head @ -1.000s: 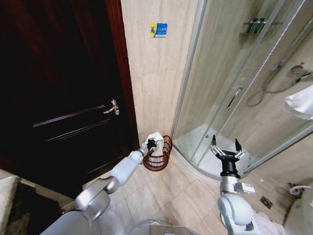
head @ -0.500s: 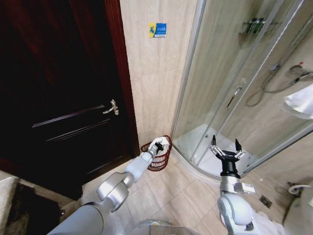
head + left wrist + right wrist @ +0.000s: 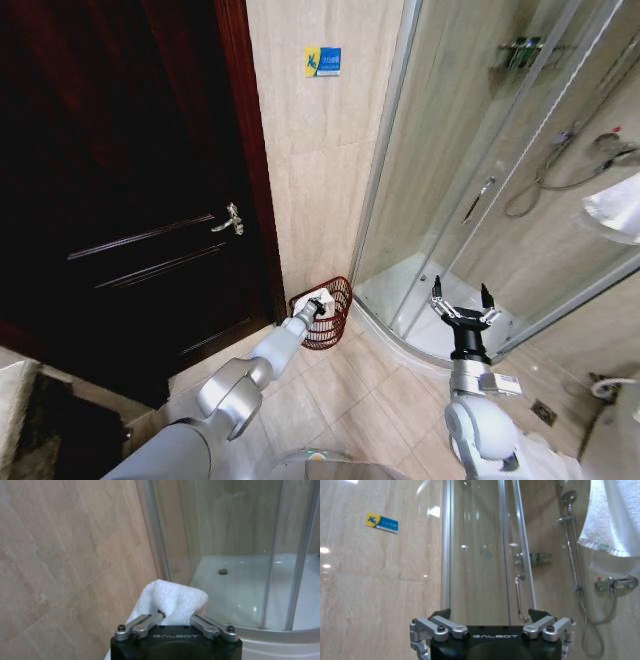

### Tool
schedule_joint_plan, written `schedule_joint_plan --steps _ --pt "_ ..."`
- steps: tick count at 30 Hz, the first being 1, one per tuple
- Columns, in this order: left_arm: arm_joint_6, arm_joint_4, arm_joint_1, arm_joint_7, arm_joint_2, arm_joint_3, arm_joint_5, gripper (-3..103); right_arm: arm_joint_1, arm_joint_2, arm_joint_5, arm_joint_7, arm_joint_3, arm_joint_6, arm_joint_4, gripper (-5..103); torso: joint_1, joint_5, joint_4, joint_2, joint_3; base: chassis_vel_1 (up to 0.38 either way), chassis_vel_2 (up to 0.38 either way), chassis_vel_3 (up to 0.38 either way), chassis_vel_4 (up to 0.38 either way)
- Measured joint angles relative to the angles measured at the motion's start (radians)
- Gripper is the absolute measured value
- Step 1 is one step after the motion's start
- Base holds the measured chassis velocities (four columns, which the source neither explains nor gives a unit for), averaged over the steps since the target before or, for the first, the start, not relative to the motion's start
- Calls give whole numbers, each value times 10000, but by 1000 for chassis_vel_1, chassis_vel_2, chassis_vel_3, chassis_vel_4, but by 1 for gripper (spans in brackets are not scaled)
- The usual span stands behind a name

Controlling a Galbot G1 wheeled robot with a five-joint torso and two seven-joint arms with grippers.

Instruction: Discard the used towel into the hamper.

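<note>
The hamper (image 3: pixel 337 318), a round red-brown openwork basket, stands on the tiled floor in the corner between the door and the shower. My left arm reaches out to it. My left gripper (image 3: pixel 314 309) sits at the hamper's mouth, shut on the white used towel (image 3: pixel 321 301). In the left wrist view the towel (image 3: pixel 172 600) sticks up in a folded lump between the closed fingers (image 3: pixel 141 624) of the left gripper (image 3: pixel 176 616). My right gripper (image 3: pixel 461 300) is held upright and open in front of the shower, away from the hamper, its right gripper (image 3: pixel 490 617) holding nothing.
A dark wooden door (image 3: pixel 130 200) with a metal handle (image 3: pixel 232 218) is left of the hamper. The curved glass shower enclosure (image 3: pixel 450 180) with a white base (image 3: pixel 405 285) is right of it. Another white towel (image 3: pixel 612 208) hangs at far right. Beige floor tiles (image 3: pixel 350 400) lie before me.
My left gripper has carried the towel lower, from above the hamper's rim down to its mouth. The right arm has not moved.
</note>
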Motion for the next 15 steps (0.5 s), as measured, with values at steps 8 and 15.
schedule_joint_plan --steps 8,15 --pt "-126 -280 122 57 7 61 -43 4 0 0 0 0 0 0 0 100 0 0 0 0 0 0 0 0 0" --pt "-174 -326 77 111 11 191 -109 4 0 0 0 0 0 0 0 100 0 0 0 0 0 0 0 0 0"
